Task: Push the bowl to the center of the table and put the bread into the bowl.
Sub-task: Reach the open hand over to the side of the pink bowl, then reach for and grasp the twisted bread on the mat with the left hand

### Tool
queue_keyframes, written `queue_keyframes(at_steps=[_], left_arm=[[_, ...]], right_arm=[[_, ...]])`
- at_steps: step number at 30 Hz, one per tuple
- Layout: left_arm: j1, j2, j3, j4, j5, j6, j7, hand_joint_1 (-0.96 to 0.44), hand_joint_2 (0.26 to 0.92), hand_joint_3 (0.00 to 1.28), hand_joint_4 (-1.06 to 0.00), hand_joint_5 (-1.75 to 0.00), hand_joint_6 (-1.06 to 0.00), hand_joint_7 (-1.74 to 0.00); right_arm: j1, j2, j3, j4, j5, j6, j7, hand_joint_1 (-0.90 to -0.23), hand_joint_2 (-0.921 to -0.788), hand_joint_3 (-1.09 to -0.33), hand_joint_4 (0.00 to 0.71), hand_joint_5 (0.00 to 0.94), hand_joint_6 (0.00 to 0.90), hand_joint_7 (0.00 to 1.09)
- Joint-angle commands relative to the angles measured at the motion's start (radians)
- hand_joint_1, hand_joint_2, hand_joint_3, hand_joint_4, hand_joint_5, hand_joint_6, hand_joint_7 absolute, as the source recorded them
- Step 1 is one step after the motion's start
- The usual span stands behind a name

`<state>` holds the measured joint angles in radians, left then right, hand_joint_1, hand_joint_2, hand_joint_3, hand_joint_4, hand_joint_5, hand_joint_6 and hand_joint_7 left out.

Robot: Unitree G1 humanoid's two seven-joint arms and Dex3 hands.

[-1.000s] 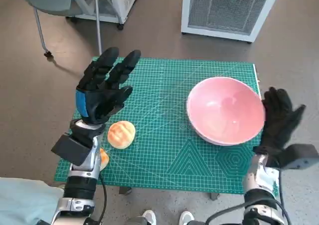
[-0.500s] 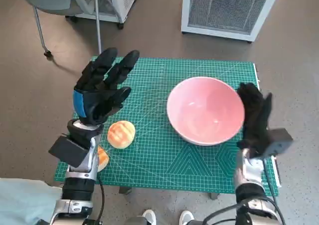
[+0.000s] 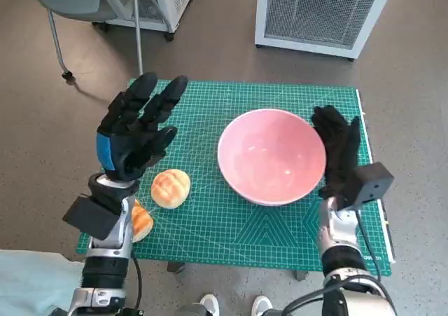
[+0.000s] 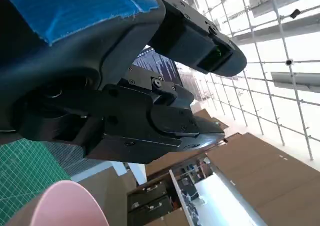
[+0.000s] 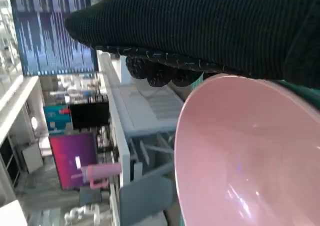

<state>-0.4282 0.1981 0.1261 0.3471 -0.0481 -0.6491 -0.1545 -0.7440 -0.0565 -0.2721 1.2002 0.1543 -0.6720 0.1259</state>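
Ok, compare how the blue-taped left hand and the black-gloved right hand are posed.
The blue-taped left hand is raised above the green mat, fingers spread, touching nothing. The black-gloved right hand stands flat against the pink bowl's side. The left is near the round bread roll. Both hold nothing.

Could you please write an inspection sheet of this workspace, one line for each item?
Surface: green cutting mat covers the small table.
Job's things: pink bowl stands upright and empty near the mat's middle; bread lies on the mat to its left, apart from it.
Clutter: a second, orange-brown bun lies at the mat's near left edge, partly hidden by the left forearm.
Hands: left hand is raised over the mat, fingers spread, holding nothing; right hand lies flat against the bowl's right side.
Cables: black cable runs along the right forearm.
Surroundings: white grilled unit and chair legs on the floor beyond the table.
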Motion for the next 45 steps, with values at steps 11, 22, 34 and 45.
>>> queue_keyframes(at_steps=[11,22,34,45], left_arm=[[0.04,0.017,0.014,-0.058,0.018,0.014,0.029,-0.18,0.921,0.09,-0.68,0.0,-0.76,-0.01],[0.076,0.188,0.072,-0.063,0.093,-0.035,0.009,-0.19,0.921,0.09,-0.65,0.0,-0.71,0.0],[0.079,0.61,0.087,0.106,0.179,-0.209,-0.167,-0.23,0.921,0.12,-0.57,0.0,-0.63,0.0],[0.076,0.839,0.003,0.203,0.122,-0.298,-0.445,-0.21,0.919,0.09,-0.42,0.0,-0.56,0.0]], right_arm=[[-0.048,0.004,0.005,0.025,-0.006,0.045,-0.013,-0.375,-0.921,-0.632,0.359,0.02,0.186,0.44],[0.007,-0.01,0.003,-0.184,0.005,-0.077,-0.008,-0.362,-0.921,-0.658,0.337,0.004,0.174,0.43],[0.155,-0.015,0.084,-0.599,-0.043,-0.18,-0.003,-0.363,-0.921,-0.682,0.342,0.003,0.036,0.7],[0.205,-0.021,0.133,-0.751,-0.088,-0.147,-0.015,-0.416,-0.921,-0.667,0.347,0.006,0.001,0.77]])
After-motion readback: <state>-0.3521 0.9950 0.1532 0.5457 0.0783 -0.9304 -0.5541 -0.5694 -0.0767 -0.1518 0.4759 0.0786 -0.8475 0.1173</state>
